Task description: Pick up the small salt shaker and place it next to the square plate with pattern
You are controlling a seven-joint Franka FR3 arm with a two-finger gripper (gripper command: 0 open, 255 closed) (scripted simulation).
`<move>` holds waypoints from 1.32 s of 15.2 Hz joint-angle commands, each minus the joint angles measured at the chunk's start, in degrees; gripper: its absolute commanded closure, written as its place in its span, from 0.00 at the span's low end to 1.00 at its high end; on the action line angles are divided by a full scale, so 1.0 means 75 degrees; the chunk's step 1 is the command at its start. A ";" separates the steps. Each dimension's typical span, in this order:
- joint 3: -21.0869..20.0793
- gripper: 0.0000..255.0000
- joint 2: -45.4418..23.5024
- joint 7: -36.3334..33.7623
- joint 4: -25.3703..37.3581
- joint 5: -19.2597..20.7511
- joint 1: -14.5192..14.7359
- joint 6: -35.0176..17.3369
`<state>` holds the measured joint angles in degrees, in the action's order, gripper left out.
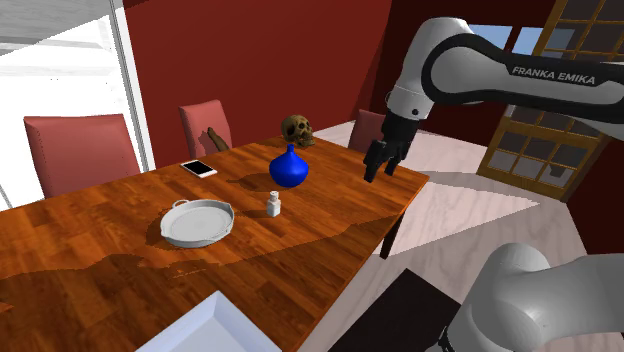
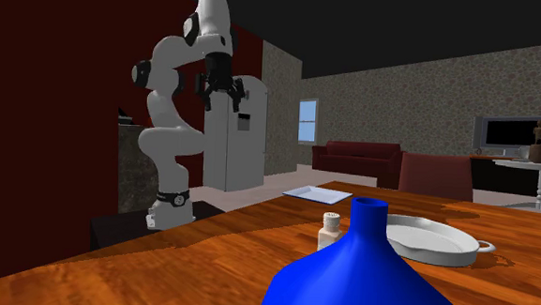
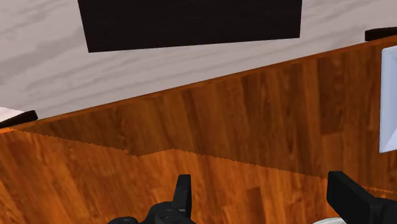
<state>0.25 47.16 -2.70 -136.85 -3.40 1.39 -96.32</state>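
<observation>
Blue bulbous vase (image 2: 367, 273), small white salt shaker (image 2: 330, 230) just beside it on brown wooden tabletop (image 1: 100, 250). Black hand (image 1: 380, 165), spread open, well apart from vase: should centre over shaker, descend straight.

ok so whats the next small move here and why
Probably move the open pincer toward the shoulder view's left and down over the small white salt shaker: it hangs high above the wooden table near its edge, off to the shaker's side, holding nothing.
</observation>
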 commanded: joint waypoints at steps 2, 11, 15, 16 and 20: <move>-0.0019 0.00 -0.0148 0.0010 -0.0109 -0.0004 0.0007 -0.0314; -0.0183 0.00 -0.1985 0.0087 -0.0547 -0.0024 0.0062 -0.3093; -0.0250 0.00 -0.3031 0.0103 -0.0417 -0.0009 0.0076 -0.4232; -0.0265 0.00 -0.3306 0.0104 -0.0353 0.0000 0.0079 -0.4500; -0.0326 0.00 -0.4446 0.0091 0.0021 0.0059 0.0082 -0.5489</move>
<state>-2.13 16.04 -2.10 -137.07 -3.06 2.03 -135.09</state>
